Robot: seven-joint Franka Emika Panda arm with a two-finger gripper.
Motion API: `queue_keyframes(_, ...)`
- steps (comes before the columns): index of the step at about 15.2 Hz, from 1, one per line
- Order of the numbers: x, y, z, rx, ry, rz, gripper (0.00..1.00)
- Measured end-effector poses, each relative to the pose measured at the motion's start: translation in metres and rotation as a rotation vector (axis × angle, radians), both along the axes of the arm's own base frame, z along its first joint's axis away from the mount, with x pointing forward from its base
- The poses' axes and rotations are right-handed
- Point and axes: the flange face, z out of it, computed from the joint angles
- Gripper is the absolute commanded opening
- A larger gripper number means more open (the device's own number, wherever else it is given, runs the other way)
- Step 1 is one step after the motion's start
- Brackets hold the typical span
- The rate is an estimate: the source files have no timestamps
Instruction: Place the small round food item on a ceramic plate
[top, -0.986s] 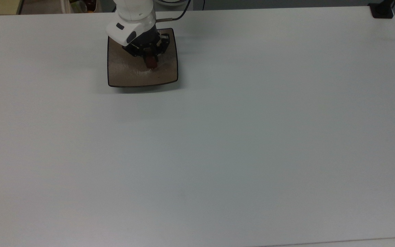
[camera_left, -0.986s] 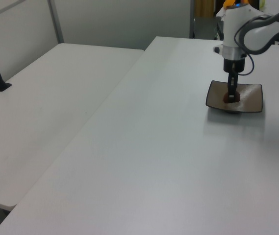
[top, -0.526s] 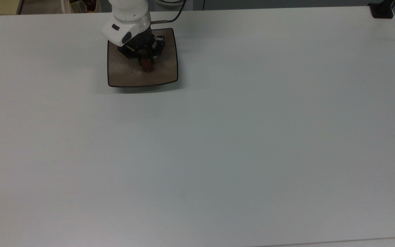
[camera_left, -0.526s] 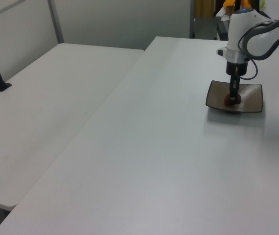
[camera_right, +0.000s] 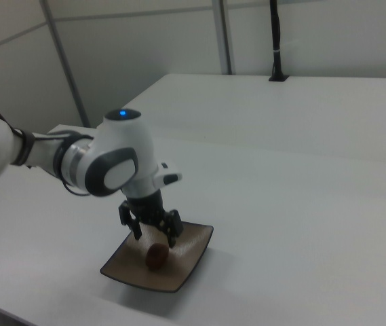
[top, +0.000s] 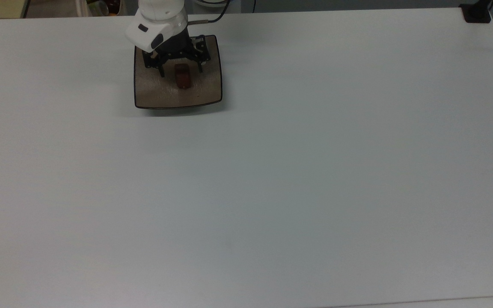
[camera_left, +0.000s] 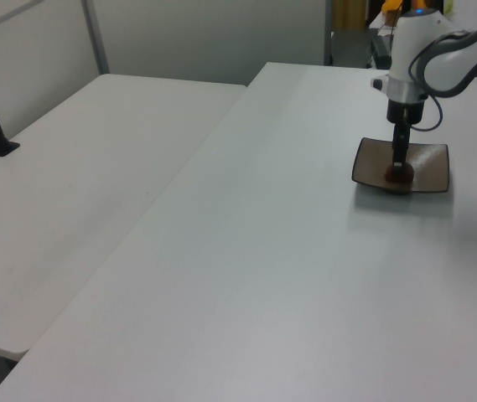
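We log a square, glazed tan ceramic plate (top: 156, 92) with dark upturned rim near the white table's (top: 272, 179) far edge in the top view, wide bare tabletop around it, bearing the glossy reddish-brown small round food item (top: 182, 77) mid-plate, the gripper (top: 179, 71) spread apart above it, fingers straddling in the right view (camera_right: 156, 236).

One small round food item (top: 182, 78), one ceramic plate (top: 156, 94), one table (top: 272, 171), one hand (top: 179, 70).

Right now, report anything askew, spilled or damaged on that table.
Nothing stands out. The small round food item lies whole on the ceramic plate, which sits flat on the white table. The open gripper straddles the item with nothing spilled.
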Motion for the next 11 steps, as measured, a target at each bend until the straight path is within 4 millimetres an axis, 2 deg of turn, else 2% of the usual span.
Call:
queue_keyframes(1,0.003,0.002,0.013,0.001,0.003,0.001,1.00)
queue_keyframes(3,0.015,0.009,0.053,0.004,0.000,-0.007,1.00)
queue_keyframes(5,0.028,0.021,0.100,0.005,-0.017,-0.020,1.00)
queue_keyframes(6,0.036,0.032,0.132,0.006,-0.038,-0.027,1.00)
queue_keyframes(9,0.048,0.049,0.181,0.016,-0.090,-0.052,1.00)
queue_keyframes(11,0.054,0.053,0.206,0.045,-0.106,-0.097,1.00)
